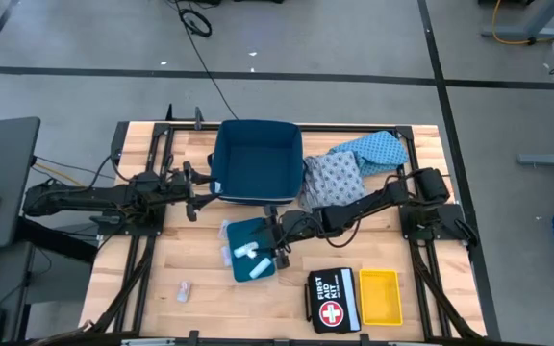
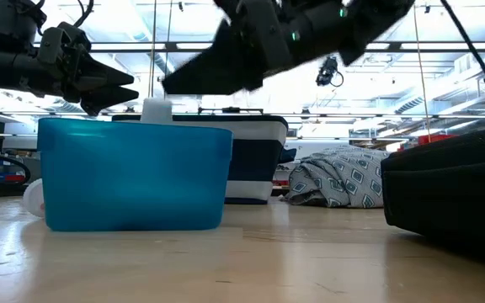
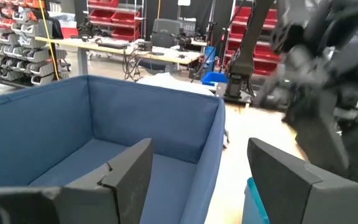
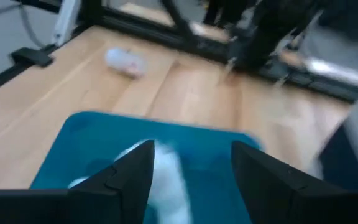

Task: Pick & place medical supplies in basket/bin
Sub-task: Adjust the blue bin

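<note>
In the high view, a dark blue bin (image 1: 256, 160) stands at the upper middle of the table (image 1: 142, 279), and below it, near the centre, lies a small teal tray (image 1: 239, 240) with white rolls (image 1: 255, 261) in it. The right gripper (image 1: 279, 252) is over the right edge of this tray; in the right wrist view its two fingers (image 4: 129, 174) stand apart above the tray with nothing between them, and a blurred white roll lies below the gap. The left gripper (image 1: 198, 189) is at the left side of the bin, near its lower left corner; in the left wrist view its fingers (image 3: 126, 171) are apart at the bin's wall and I see nothing held. Two patterned cloths (image 1: 339, 171) lie at the right of the bin, touching it, one grey-blue and one lighter blue. Two small clear packets lie just left of the tray, and a small pale packet (image 1: 184, 288) lies well apart at the lower left. At the bottom middle of the frame there is a black first aid kit (image 1: 332, 301), with a yellow tray (image 1: 380, 296) just beside it on the right.
</note>
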Controlling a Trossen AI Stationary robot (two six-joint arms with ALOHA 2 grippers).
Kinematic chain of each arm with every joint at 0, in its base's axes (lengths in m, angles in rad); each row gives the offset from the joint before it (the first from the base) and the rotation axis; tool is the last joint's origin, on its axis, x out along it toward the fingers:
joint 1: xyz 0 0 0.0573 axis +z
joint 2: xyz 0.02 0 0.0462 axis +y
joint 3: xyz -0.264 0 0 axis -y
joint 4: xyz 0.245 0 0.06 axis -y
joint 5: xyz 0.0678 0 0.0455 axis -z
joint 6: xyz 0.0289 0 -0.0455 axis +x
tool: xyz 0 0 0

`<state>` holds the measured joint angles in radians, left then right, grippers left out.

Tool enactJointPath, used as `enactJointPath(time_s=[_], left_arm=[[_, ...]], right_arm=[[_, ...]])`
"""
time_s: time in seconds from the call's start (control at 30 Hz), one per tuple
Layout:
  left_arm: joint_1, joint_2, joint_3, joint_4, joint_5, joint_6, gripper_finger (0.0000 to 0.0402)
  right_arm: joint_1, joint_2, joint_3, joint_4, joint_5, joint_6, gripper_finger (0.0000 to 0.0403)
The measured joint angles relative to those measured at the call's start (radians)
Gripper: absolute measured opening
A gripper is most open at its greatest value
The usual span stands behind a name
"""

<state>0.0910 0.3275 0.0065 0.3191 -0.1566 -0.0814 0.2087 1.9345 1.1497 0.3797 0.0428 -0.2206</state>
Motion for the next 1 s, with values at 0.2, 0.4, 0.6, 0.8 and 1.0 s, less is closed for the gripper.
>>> enactJointPath(time_s=[0.2, 0.4, 0.6, 0.8, 1.0], left_arm=[[0.0, 0.002, 0.0, -0.007, 0.0, -0.008, 0.0252], [0.0, 0.039, 0.0, -0.034, 0.032, -0.054, 0.0252], [0.0, 0.116, 0.0, -0.02, 0.043, -0.098, 0.0252], [0.0, 0.163, 0.025, -0.035, 0.078, -0.118, 0.0252], [-0.006, 0.168, 0.042, -0.058, 0.123, -0.071, 0.0252]], right_arm=[[0.035, -0.05, 0.017, -0.096, 0.1, -0.029, 0.0203], [0.044, -0.062, 0.018, -0.213, 0.121, 0.015, 0.0181], [0.049, -0.061, 0.018, -0.359, 0.167, 0.079, 0.0179], [0.073, -0.061, 0.017, -0.434, 0.191, 0.107, 0.0179], [0.081, -0.063, 0.017, -0.444, 0.216, 0.115, 0.0178]])
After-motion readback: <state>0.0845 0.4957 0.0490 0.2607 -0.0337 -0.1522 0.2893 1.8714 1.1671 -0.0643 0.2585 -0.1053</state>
